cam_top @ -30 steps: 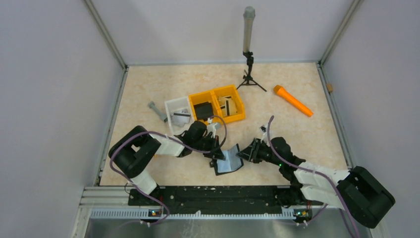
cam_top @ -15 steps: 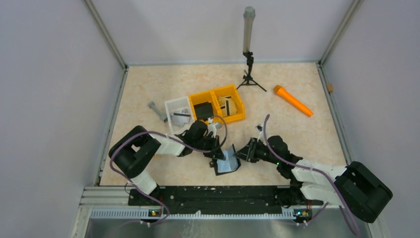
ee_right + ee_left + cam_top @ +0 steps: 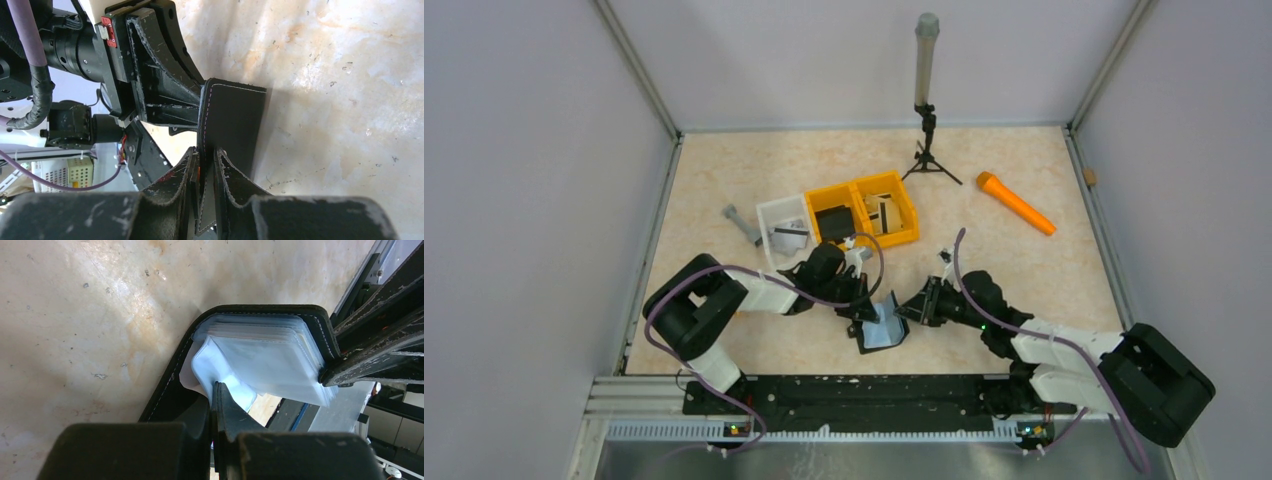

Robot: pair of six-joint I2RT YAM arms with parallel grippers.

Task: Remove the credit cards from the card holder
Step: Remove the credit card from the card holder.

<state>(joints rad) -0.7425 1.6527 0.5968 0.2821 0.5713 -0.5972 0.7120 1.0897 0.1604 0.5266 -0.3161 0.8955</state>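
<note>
The right arm has edged in slightly from the right over the last second, and its right gripper [image 3: 206, 167] has been narrowing. It now pinches the black outer flap of the card holder [image 3: 886, 327], with one finger on each face of the leather. The left gripper [image 3: 216, 400] has not shifted. It stays clenched on the opposite side, nipping the pale lining at the inner edge.

The card holder sits on the tabletop [image 3: 724, 180] in the lower centre of the overhead view, between the two grippers, propped open in a V. With both flaps held, I'd judge it can now be spread so that a slot can be reached.

From the left wrist I see a stack of clear sleeves, but I cannot tell whether any cards remain inside. What look like credit cards [image 3: 790, 234] already lie in the white bin [image 3: 769, 215] and the yellow bin [image 3: 902, 205], above the holder.

I can read no brand or writing anywhere. A small red tag [image 3: 105, 31] on the left gripper, in the upper left of the right wrist view, is too small to make out.
</note>
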